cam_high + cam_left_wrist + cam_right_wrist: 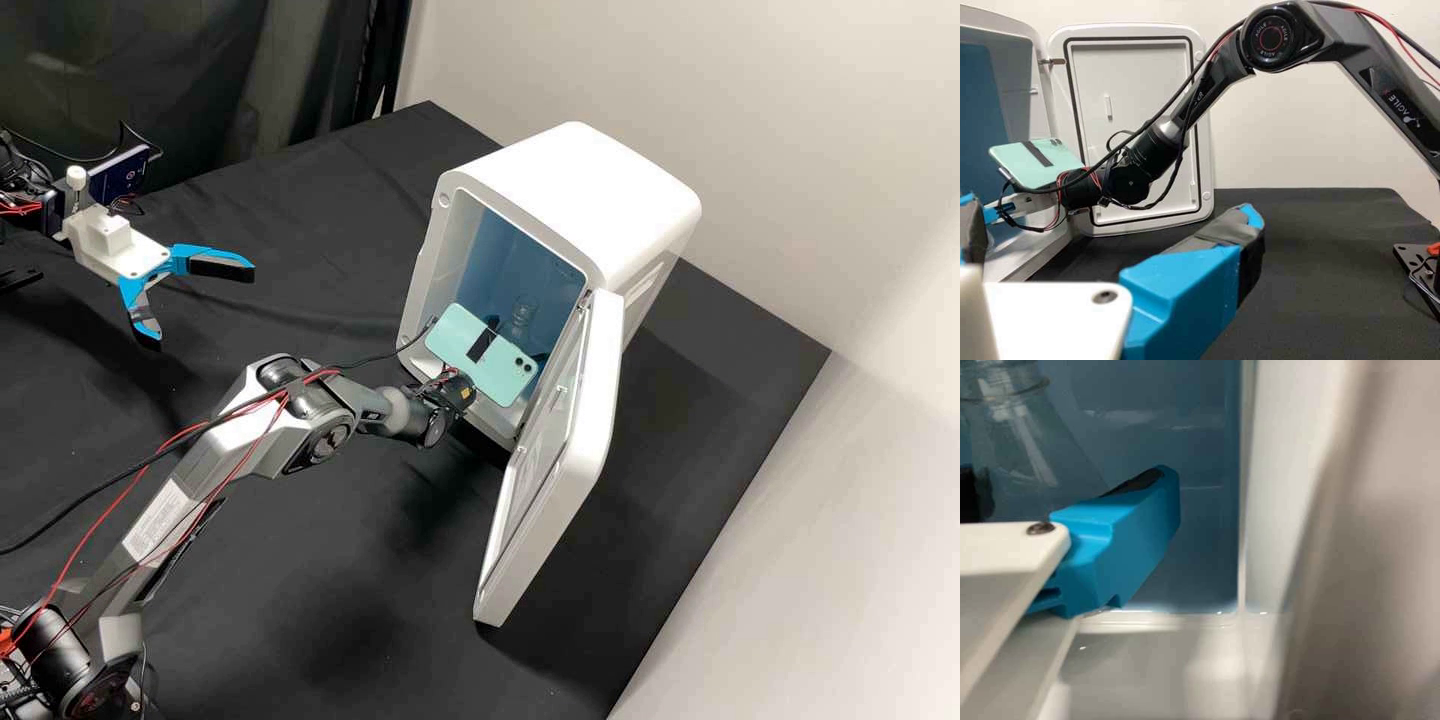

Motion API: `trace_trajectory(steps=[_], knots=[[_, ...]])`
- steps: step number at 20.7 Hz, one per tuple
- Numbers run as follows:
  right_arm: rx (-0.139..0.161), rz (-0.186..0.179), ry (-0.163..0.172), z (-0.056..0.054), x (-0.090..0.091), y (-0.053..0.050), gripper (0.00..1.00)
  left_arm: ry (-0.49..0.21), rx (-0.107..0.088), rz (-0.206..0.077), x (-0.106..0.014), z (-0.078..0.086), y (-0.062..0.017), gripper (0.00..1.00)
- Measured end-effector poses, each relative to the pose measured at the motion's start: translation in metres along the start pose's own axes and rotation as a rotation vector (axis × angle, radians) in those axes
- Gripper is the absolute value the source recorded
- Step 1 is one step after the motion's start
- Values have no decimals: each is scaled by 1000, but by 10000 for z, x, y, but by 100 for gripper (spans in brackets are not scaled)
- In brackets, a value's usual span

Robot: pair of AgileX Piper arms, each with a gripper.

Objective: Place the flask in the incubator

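Clear glass conical flask sits inside the white plastic box incubator, deep in its pale blue chamber, at about 3 o'clock on the black cloth-covered bench. In my right wrist view the flask wall bulges right in front of the right gripper. That gripper is open and does not have hold of the glass. The left gripper hangs at about 10 o'clock with its jaws spread wide and nothing in them.

**Risks, my read:**
- If a finger catches the glass, pulling the arm back would drag the flask out again or tip it.
- Glass on a smooth plastic floor looks slippery, and the flask has a narrow neck over a wide base, so a sideways nudge could slide it or knock it over.
- The mint-green flat phone strapped on the right wrist fills much of the opening. It or the loose black cable could catch the frame on the way out.
- The white slab door hangs open at 5 o'clock of the incubator. A bump from the arm could swing it into the arm.

**Surfaces:** the incubator shell is glossy with rounded corners, the chamber lining is smooth, the gripper is hard blue plastic with dark pads, and the bench cloth is matte.
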Motion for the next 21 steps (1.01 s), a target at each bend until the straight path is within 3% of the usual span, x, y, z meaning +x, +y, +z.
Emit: trace_trajectory(steps=[13, 21], knots=[[0, -3, -7, 27, -10, -1, 100, -3, 7, 13, -9, 12, 31, 100], [-4, 4, -12, 60, -42, 52, 100, -3, 7, 13, -9, 12, 31, 100]])
